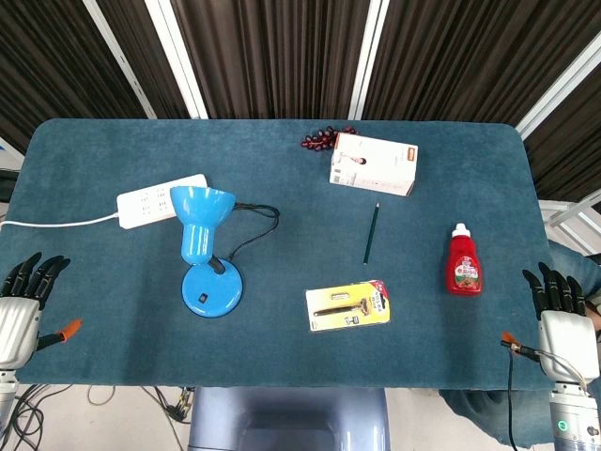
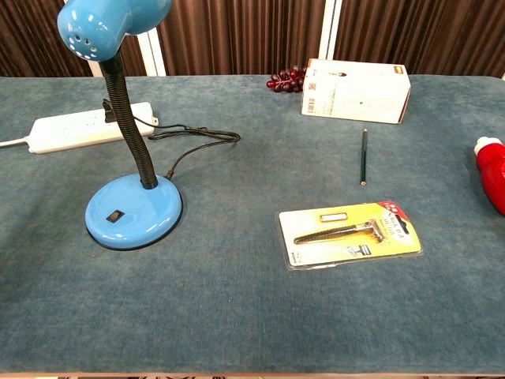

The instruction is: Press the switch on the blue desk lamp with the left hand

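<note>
left hand point(image 1: 21, 305) at the worktop's point(image 1: 282, 366) front-left edge, fingers spread, holding nothing, absent from chest view | blue lamp point(image 1: 205, 246) left of centre, switch point(image 2: 116, 215) a dark rectangle on its base, untouched | red bottle point(image 1: 463, 264) cut off in chest view | right hand point(image 1: 562, 315) front-right, open, empty

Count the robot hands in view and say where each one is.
2. The left hand is held open above the table's near-left edge; the right hand is held open above the near-right edge. The chest view shows neither.
</note>
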